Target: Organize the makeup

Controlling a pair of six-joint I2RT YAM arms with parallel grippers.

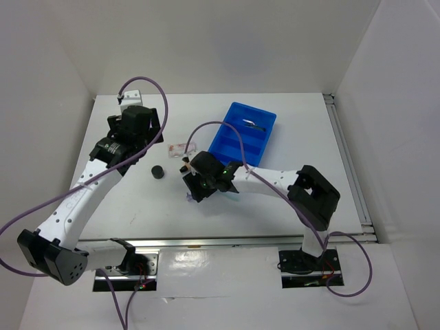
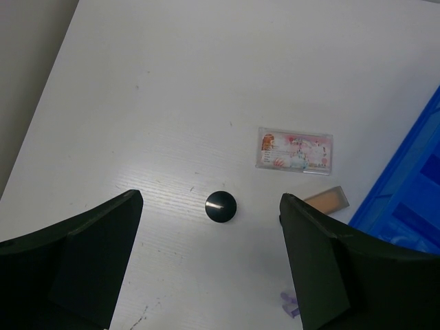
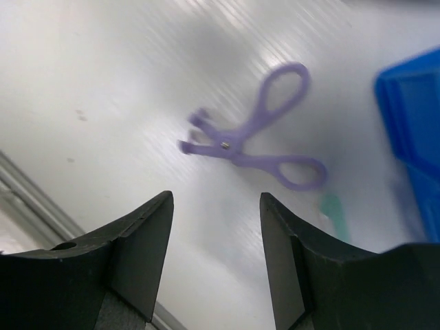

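Both open, empty: left gripper (image 2: 210, 199) high over the table, right gripper (image 3: 214, 201) near purple loops (image 3: 227, 144).

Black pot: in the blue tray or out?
Out. In the top view the black pot stands on the table, clear of the blue tray, which lies to its right.

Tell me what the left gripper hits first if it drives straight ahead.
Unclear whether it would hit anything: the black round pot lies far below the left gripper's open jaws, and nothing else shows before them.
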